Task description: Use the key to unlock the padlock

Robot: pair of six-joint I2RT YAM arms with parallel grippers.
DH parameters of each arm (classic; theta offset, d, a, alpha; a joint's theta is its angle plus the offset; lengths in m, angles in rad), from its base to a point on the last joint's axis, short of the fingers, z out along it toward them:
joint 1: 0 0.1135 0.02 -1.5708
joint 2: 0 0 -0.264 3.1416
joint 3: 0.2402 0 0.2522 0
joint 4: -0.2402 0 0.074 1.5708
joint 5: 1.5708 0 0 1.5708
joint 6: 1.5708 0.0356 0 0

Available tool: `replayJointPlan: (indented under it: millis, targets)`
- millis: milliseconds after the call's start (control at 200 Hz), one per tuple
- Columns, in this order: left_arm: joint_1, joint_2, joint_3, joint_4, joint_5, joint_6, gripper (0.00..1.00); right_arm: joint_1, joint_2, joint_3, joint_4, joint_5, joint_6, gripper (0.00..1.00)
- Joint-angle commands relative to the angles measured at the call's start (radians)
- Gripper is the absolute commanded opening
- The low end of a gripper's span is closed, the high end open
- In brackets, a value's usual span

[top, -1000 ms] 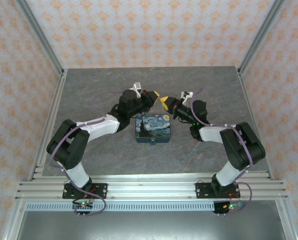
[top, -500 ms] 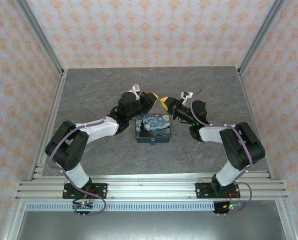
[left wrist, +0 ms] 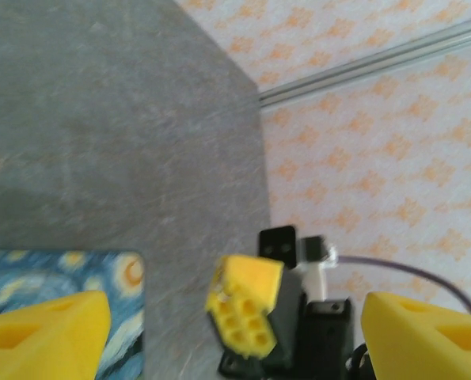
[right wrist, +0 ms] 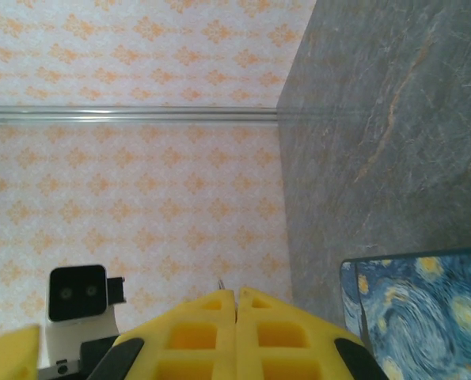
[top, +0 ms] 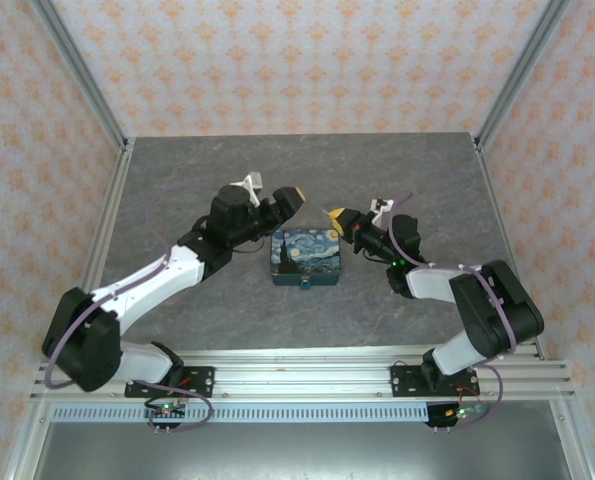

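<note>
The starry-night painted box point(top: 305, 255) lies mid-table. A tiny teal bump at its near edge point(top: 306, 288) looks like the padlock, too small to make out. My left gripper point(top: 287, 198) hovers open off the box's far left corner, its yellow fingers point(left wrist: 45, 332) wide apart with nothing between them. My right gripper point(top: 335, 215) is off the far right corner. Its fingers point(right wrist: 195, 332) are pressed together, and a thin metal tip, the key point(right wrist: 219, 283), pokes out between them. Seen from the left wrist, the right gripper point(left wrist: 247, 309) faces the left one across a gap.
The box's top shows at the lower left of the left wrist view point(left wrist: 61, 277) and the lower right of the right wrist view point(right wrist: 425, 317). Patterned walls and metal frame rails point(top: 77, 90) enclose the grey table point(top: 177, 170).
My left gripper has opened and drawn back to the left, away from the right gripper it was meeting. The left arm has swung out to the left and nearer. The right gripper stays shut and has shifted slightly nearer.
</note>
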Motion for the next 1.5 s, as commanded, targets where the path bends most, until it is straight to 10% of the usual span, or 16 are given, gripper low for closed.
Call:
replayJointPlan:
  millis: [0, 290, 601, 1496]
  targets:
    - [-0.048, -0.08, -0.078, -0.212, 0.003, 0.173, 0.86, 0.011, -0.063, -0.028, -0.04, 0.058, -0.047, 0.0]
    - [-0.197, -0.175, -0.326, -0.129, -0.028, 0.255, 0.84, 0.019, -0.084, -0.06, -0.066, 0.105, -0.07, 0.0]
    - [-0.314, 0.052, -0.328, 0.05, -0.086, 0.349, 0.78, 0.022, -0.064, -0.054, -0.067, 0.115, -0.076, 0.0]
    - [-0.174, 0.289, -0.227, 0.19, -0.167, 0.404, 0.75, 0.045, 0.389, 0.108, 0.216, 0.106, 0.011, 0.0]
